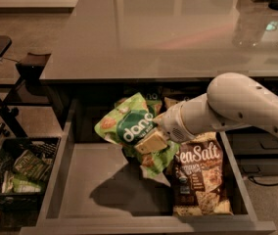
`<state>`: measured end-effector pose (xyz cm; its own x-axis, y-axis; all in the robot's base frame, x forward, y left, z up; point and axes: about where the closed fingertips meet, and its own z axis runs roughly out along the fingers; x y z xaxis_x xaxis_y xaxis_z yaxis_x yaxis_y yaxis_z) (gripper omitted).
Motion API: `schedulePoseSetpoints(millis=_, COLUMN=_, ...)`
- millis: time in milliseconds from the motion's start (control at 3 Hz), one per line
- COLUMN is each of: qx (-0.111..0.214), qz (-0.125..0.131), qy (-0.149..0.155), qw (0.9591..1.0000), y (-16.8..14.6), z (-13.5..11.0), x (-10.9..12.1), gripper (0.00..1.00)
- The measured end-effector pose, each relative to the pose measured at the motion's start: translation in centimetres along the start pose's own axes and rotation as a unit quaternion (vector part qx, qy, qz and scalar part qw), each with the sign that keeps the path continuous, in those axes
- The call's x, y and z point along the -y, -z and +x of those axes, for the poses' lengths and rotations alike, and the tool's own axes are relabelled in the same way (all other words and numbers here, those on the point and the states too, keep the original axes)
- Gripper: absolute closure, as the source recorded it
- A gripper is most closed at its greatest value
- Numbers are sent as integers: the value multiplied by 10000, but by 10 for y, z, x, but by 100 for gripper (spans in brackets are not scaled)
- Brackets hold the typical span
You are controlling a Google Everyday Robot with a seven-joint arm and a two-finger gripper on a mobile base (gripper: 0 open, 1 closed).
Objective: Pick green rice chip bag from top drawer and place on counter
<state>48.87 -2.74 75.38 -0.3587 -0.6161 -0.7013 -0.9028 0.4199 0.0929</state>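
Green bag (128, 125) hangs over the drawer (87, 177) middle, pinched by the gripper (151, 142); a Sea Salt bag (200, 173) lies at the drawer's right.

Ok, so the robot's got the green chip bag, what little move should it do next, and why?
Probably raise it higher, easing toward the counter. The tool is shut on the green rice chip bag, which hangs above the top drawer floor, casting a shadow there, below the counter. It likely needs height to clear the counter's edge first.
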Motion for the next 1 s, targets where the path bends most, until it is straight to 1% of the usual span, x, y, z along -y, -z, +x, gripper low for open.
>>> schedulePoseSetpoints(millis=333, qx=98, qz=573, qy=388, qw=9976, y=29, z=-4, x=27, gripper=100)
schedulePoseSetpoints(millis=667, qx=293, qz=615, qy=629, qw=9957, y=55, z=-22, x=51, gripper=100)
schedulePoseSetpoints(millis=1000, qx=293, qz=615, qy=629, qw=9957, y=55, z=-22, x=51, gripper=100)
